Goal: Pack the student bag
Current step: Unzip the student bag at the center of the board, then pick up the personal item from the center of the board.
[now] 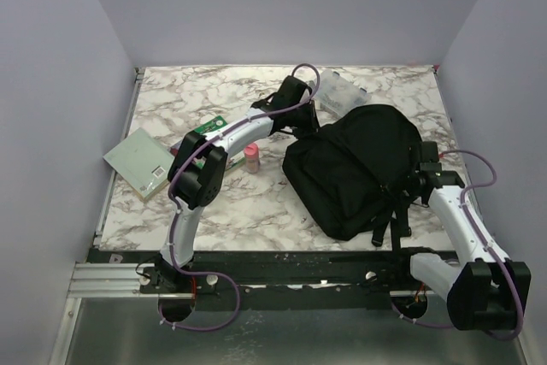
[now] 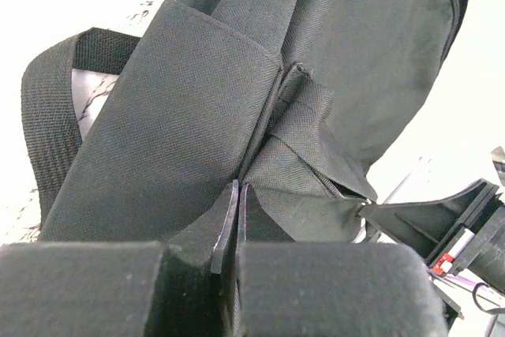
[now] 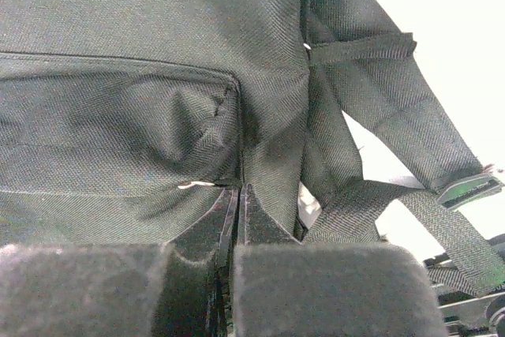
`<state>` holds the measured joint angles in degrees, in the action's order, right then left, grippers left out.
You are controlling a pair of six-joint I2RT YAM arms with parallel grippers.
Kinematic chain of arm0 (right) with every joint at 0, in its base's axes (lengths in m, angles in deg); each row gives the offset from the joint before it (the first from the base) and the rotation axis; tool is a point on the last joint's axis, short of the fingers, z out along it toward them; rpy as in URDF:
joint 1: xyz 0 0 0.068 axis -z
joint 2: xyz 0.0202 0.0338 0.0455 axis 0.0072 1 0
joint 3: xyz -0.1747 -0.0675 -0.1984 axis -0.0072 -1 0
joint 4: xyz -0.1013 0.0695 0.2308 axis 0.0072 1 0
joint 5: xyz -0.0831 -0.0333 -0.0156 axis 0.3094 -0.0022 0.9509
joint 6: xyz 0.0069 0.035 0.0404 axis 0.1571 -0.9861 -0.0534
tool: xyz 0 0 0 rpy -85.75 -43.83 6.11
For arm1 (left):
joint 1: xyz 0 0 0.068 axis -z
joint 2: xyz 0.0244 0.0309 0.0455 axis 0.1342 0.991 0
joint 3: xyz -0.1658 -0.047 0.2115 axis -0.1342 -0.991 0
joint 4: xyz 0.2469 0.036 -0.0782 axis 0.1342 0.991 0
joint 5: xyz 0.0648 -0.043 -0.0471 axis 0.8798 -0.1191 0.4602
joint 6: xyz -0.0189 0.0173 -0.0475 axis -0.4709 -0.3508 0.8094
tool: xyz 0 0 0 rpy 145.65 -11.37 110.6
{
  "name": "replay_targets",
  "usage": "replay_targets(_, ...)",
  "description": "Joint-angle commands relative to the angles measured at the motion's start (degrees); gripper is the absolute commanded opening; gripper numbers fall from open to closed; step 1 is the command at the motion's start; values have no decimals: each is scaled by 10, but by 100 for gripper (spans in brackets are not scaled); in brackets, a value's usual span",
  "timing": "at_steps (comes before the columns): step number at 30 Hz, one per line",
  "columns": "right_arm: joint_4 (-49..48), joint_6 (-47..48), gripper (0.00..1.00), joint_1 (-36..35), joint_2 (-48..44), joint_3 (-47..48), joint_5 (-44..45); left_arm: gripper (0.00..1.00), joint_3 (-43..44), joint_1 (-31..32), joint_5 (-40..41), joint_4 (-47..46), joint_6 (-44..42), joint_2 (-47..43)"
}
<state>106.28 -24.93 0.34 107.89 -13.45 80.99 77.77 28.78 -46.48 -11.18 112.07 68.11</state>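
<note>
The student bag, a large black fabric backpack, lies on the marble table at centre right with its straps trailing toward the near edge. My left gripper is at the bag's far left end. In the left wrist view the left gripper is shut, with its tips pinching a fold of the bag's fabric at a seam. My right gripper is at the bag's right side. In the right wrist view the right gripper is shut on the bag's fabric at the corner of the front pocket.
A pale green notebook lies at the left. A small pink bottle stands beside the left arm, with a green card near it. A clear plastic box sits behind the bag. A shoulder strap hangs at the right.
</note>
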Motion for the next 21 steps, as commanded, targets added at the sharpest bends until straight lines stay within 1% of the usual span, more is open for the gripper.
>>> replay_targets(1, 30, 52, 1, 8, -6, 33, 24, 0, 47, -19, -55, 1, -7, 12)
replay_targets(2, 30, 65, 3, 8, -15, 45, 32, 4, 49, -19, -72, 6, -6, 11)
replay_targets(3, 23, 79, 7, 8, -29, 50, 24, 16, 47, -18, -79, 8, -6, 6)
replay_targets(4, -1, 99, 14, 8, -50, 49, -11, 26, 43, -17, -82, 11, -10, 0)
replay_targets(5, -30, 124, 23, 8, -72, 43, -60, 40, 39, -15, -80, 16, -15, -10)
replay_targets(7, -59, 132, 42, 8, -114, 42, -87, 53, 34, -13, -76, 30, -33, -33)
replay_targets(8, -72, 148, 54, 8, -121, 48, -102, 57, 32, -12, -73, 40, -41, -44)
replay_targets(11, -88, 206, 71, 8, -117, 79, -132, 82, 31, -12, -71, 77, -72, -88)
replay_targets(14, -102, 257, 79, 7, -83, 102, -181, 90, 10, -12, -72, 93, -91, -147)
replay_targets(16, -113, 271, 80, 4, -65, 110, -214, 98, -10, -12, -71, 101, -102, -190)
replay_targets(18, -129, 275, 83, -7, -54, 115, -230, 98, -36, -16, -68, 112, -115, -239)
replay_targets(21, -152, 269, 87, -67, -37, 123, -231, 98, -101, -25, -58, 114, -129, -328)
